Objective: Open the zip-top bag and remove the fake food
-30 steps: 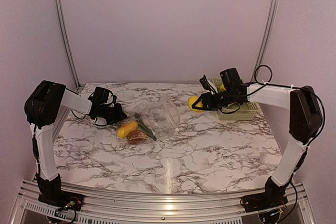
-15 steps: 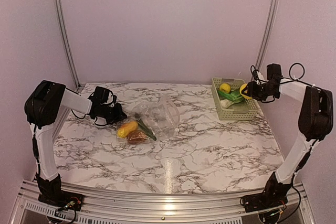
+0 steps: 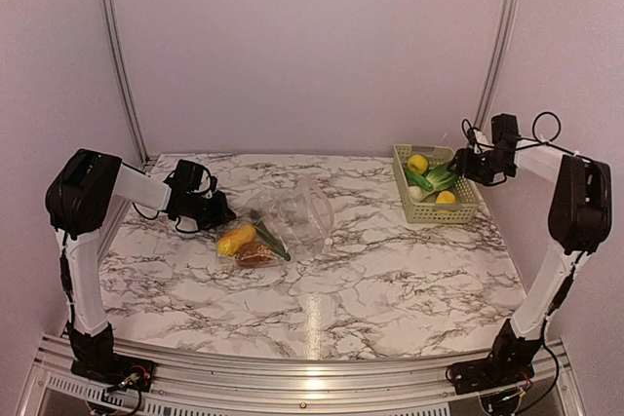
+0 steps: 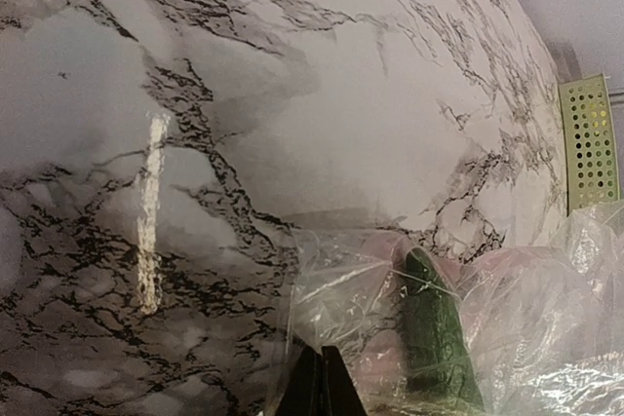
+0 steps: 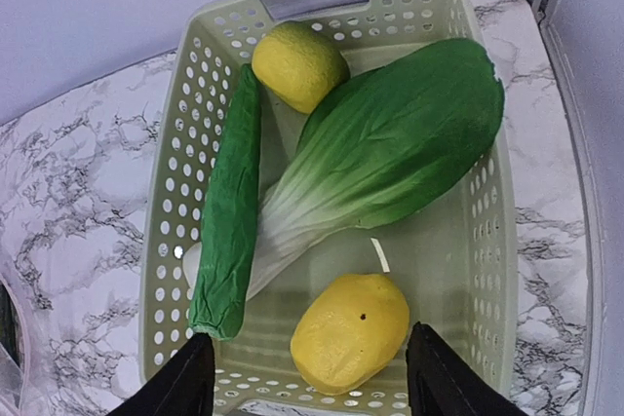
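Currently, the left fingers (image 4: 308,392) are pressing flat together, pinching a fold of the zip-top bag (image 3: 297,213) at its left edge. The bag is lying crumpled on the glossy, marble-patterned counter (image 3: 370,275), left of centre. Its film is showing clear, thin and heavily wrinkled, with pale glints along the creases.

A long green pod (image 4: 439,338), smooth and tapering to a blunt tip, is lying under the film just beside the pinch point. A yellow-orange piece (image 3: 235,239), oblong and matte, and a brown round piece (image 3: 255,256) are resting at the bag's near left corner, touching each other. From above I cannot tell whether these two are sitting inside the film.

The right fingers (image 5: 188,382) are hanging spread wide apart over the pale green basket (image 5: 166,202) at the far right of the counter, gripping nothing. The basket is showing rigid plastic walls pierced with rows of small round holes and a grey handle bar on its far rim.

Four pieces are lying inside it:
- a dimpled yellow lemon (image 5: 297,63) at the far end;
- a leafy green (image 5: 390,158), broad and veined, fading to a white stem;
- a long ribbed green piece (image 5: 229,221) along the left wall;
- a second yellow fruit (image 5: 351,333) at the near end, between the spread fingers.
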Robot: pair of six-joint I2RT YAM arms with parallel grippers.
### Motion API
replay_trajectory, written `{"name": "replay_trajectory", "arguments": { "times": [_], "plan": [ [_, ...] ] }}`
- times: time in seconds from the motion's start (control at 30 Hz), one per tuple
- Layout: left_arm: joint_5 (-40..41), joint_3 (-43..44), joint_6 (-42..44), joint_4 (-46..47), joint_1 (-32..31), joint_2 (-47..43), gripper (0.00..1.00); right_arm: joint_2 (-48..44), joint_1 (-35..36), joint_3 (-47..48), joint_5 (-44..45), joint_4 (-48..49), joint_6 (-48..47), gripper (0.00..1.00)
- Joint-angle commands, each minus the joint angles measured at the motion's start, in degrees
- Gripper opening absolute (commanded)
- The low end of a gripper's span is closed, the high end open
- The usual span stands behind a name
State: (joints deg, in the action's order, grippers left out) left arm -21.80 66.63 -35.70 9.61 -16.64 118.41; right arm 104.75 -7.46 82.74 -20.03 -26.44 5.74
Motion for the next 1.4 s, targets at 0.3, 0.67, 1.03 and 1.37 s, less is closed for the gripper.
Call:
{"name": "replay_trajectory", "arguments": {
  "times": [0.3, 0.67, 1.03, 1.37],
  "plan": [
    [-2.17, -0.27, 1.16, 1.49, -0.17, -1.35, 0.00, 0.24, 20.22, 1.61, -13.64, 3.44, 0.83, 0.43],
    [-3.53, -1.97, 0.44, 5.00, -0.91, -2.36, 0.00, 10.56, 34.89, 4.13, -17.78, 11.88, 8.11, 0.27],
    [-6.77, -5.27, -4.04, 13.98, -2.14, -3.65, 0.00, 20.75, 40.50, 7.26, -22.02, 15.74, 11.67, 0.21],
    [-0.35, -6.35, -11.49, 18.09, -5.12, -2.45, 0.00, 24.55, 45.11, 7.37, -31.40, 24.70, 19.22, 0.34]
  ]
}}
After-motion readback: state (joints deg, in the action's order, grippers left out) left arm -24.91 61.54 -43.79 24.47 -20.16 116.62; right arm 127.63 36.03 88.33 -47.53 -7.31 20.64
